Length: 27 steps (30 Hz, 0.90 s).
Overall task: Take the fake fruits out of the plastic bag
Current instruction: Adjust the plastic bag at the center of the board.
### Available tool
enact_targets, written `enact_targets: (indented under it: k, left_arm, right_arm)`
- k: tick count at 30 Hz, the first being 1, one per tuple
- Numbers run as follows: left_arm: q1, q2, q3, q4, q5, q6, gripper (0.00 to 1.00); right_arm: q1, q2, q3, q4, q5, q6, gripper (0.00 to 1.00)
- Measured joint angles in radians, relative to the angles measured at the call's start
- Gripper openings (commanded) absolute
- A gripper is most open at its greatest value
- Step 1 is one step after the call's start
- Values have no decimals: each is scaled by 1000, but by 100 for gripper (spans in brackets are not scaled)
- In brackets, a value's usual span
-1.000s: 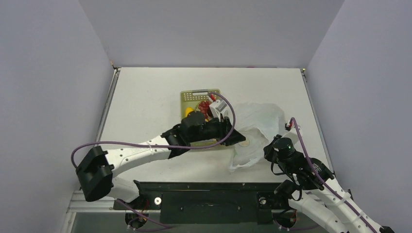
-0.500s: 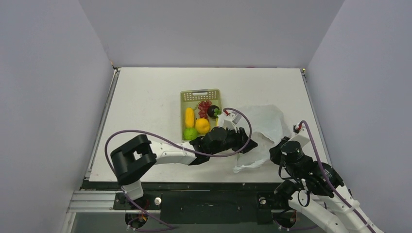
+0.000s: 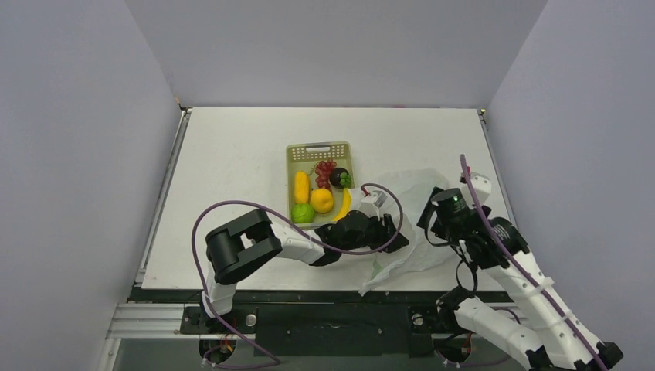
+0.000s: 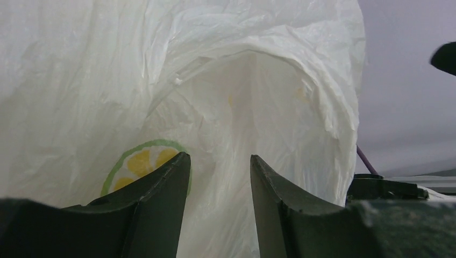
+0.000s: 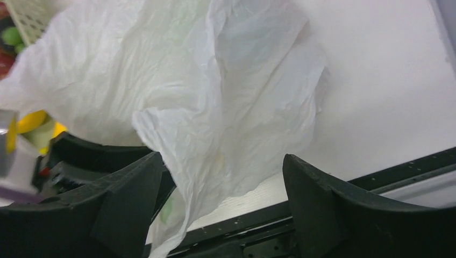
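The white plastic bag [image 3: 413,212] lies crumpled right of the yellow-green basket [image 3: 306,150]. The fake fruits in the basket include a dark maroon one [image 3: 338,178], a green one [image 3: 302,212], an orange one [image 3: 322,200] and red grapes [image 3: 324,167]. My left gripper [image 3: 392,236] is at the bag's left side. In the left wrist view it [image 4: 219,156] is open, facing the bag's hollow mouth [image 4: 253,107]. No fruit shows inside. My right gripper [image 5: 221,156] is wide open, with a loose bag edge [image 5: 188,140] hanging between its fingers.
A lemon-slice print [image 4: 141,161] marks the bag beside my left finger. The table's near edge and black rail [image 5: 376,177] run just below the right gripper. Grey walls enclose the table on three sides.
My left arm swung from over the basket down to the bag's mouth. The right gripper opened, let go of the bag and moved farther up the table.
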<state>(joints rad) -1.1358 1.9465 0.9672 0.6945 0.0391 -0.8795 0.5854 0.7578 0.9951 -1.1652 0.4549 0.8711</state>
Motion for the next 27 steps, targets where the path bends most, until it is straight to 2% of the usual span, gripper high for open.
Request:
enact_targets:
  k: [7,15,18,20,21,23,24,27]
  left_arm:
    - [7,-3,-40,35,3,-8,46]
    - [26,-28,-76,42,18,-24,48]
    - [27,-60,-94,54,21,-26,51]
    - [27,-93,-115,60,21,-26,52]
    - [27,-113,-127,62,21,-26,52]
    - [27,-152,-151,66,21,-26,49]
    - [27,-167,-159,66,21,-26,48]
    - [26,-195,-165,74,21,-25,46]
  right_arm:
    - [-55,217,0,64,-57,-148,81]
    - [55,161,-97,137,-173,-196,85]
    - [64,154,-102,147,-167,-192,82]
    - [61,172,-105,153,-130,-182,68]
    - [59,183,-108,156,-109,-181,36]
    - [47,206,-117,167,-37,-177,3]
    - [41,208,-122,173,-15,-173,0]
    - [27,201,-130,195,43,-153,0]
